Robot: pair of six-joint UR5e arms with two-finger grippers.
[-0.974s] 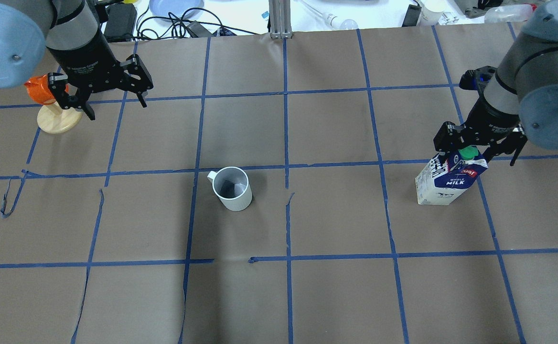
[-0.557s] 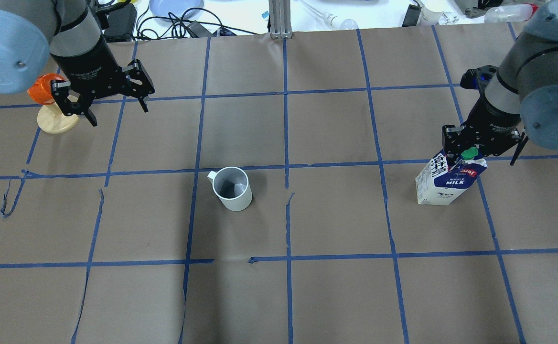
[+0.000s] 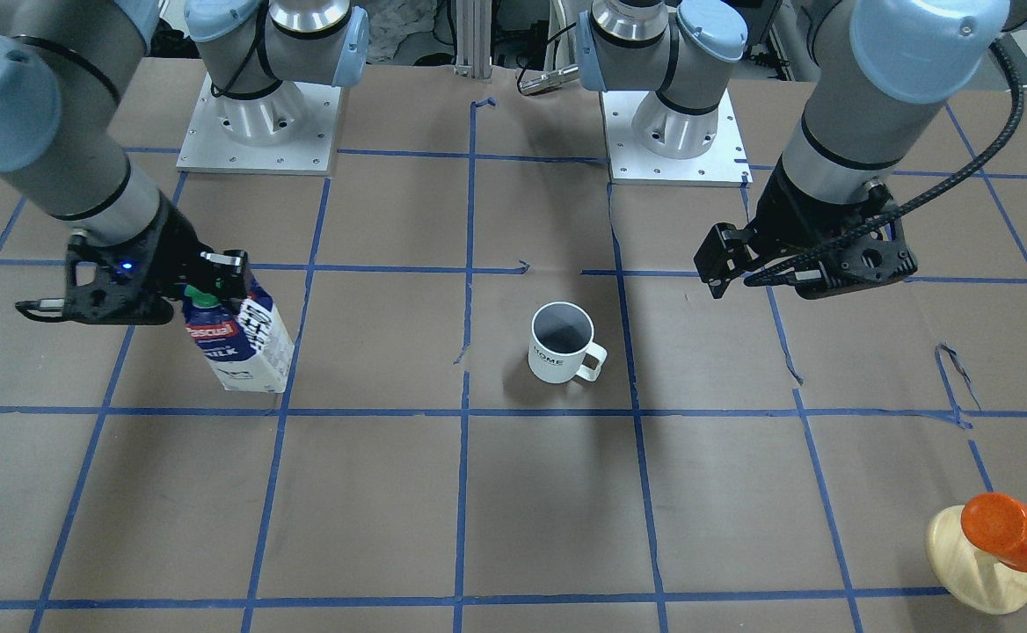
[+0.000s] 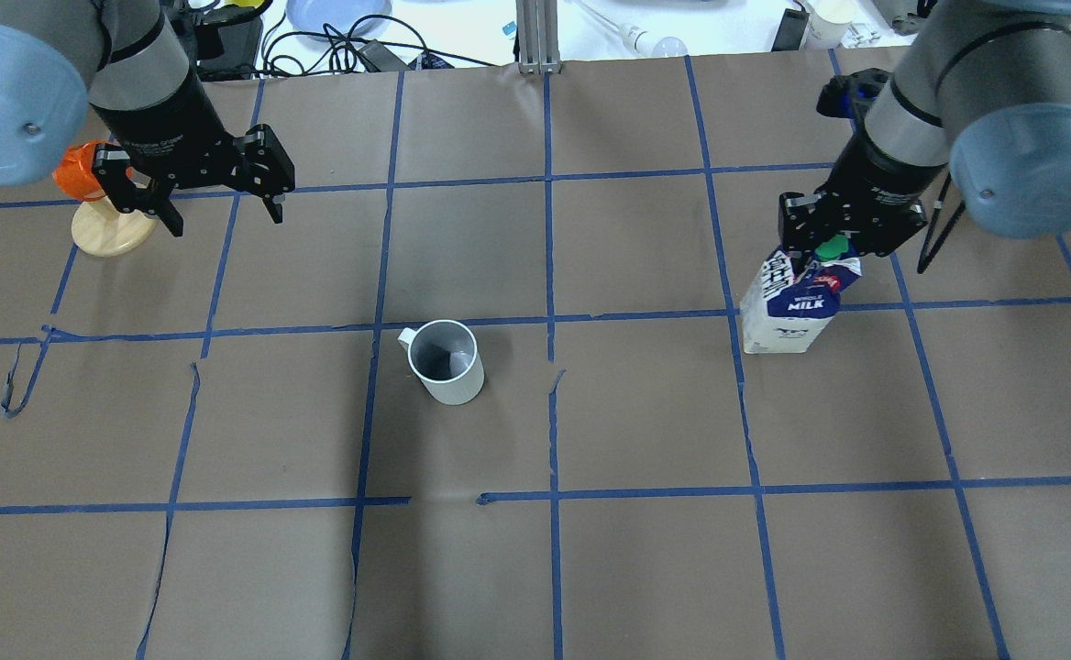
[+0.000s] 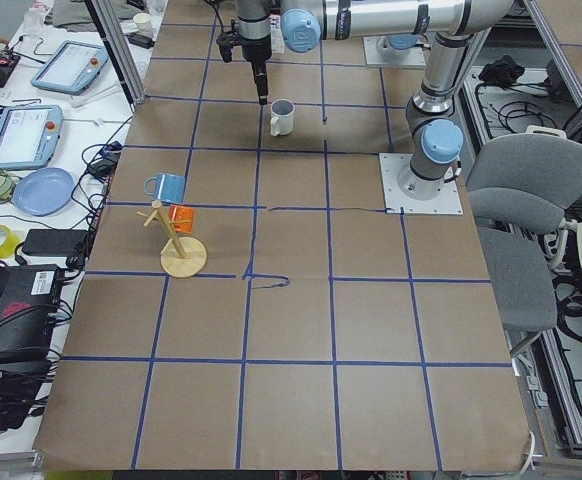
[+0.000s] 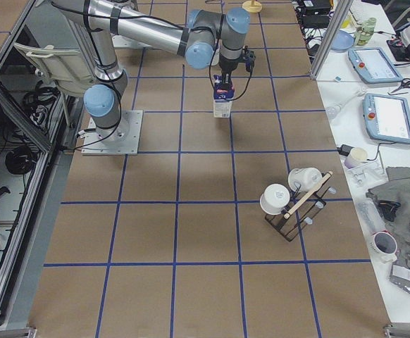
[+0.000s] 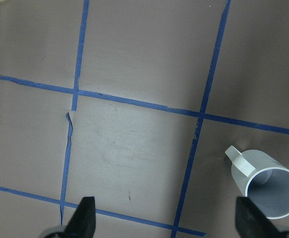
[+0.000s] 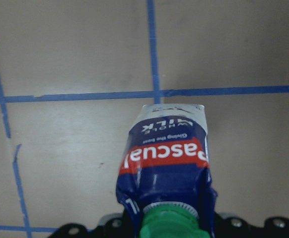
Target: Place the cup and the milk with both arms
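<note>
Shifted inward from the bench's [image 4: 645, 568] right edge, the blue-and-white gable-top milk carton [image 4: 797, 316] is pinched at its top by the right arm's [image 4: 902, 137] jaws. Near the far-left corner the left arm's [image 4: 155, 101] spread jaws hover; the white ceramic mug [image 4: 446, 362] stands mid-bench, nearward and inward of them.

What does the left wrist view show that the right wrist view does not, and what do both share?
Only the left wrist view: the cup, upright, handle toward the upper left, and the left pincer, open over bare paper. Only the right wrist view: the milk seen from above, its green cap nearest the camera. Both: the brown paper table crossed by blue tape lines.
</note>
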